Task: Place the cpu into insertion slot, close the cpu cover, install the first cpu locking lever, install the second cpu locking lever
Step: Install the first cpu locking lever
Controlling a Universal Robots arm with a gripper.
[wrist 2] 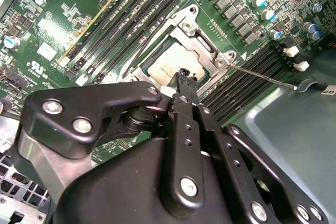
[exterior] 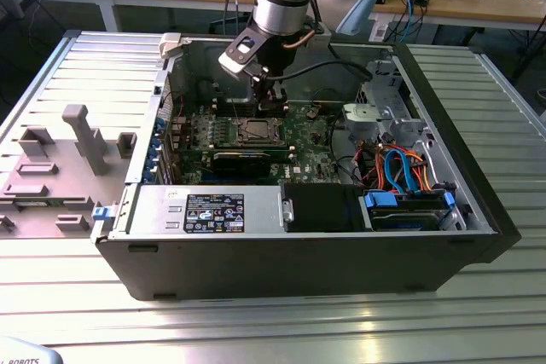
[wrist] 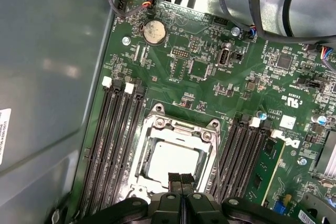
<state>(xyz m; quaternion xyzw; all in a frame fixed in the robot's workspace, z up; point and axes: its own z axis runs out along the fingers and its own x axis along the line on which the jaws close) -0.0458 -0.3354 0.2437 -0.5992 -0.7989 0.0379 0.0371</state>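
Ribbed bench [exterior: 256,321], claw [wrist: 181,178] seemingly on cpu [wrist: 169,156]

- Small flat square cpu with a silvery-grey metal top [wrist: 172,160]: lies level inside the socket.
- Dark square insertion slot with a thin silver rim [exterior: 256,131]: set in the green circuit board [wrist: 210,87].
- Thin silver metal cpu cover frame [wrist: 181,127]: lies flat around the chip, which shows through its window.
- Thin silver wire locking lever [wrist 2: 262,75]: juts up from a socket corner.

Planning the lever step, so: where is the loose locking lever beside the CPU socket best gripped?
By its hooked end, coming from above. The locking lever is a thin rod standing raised from a socket corner; the bent tip probably offers the widest hold.
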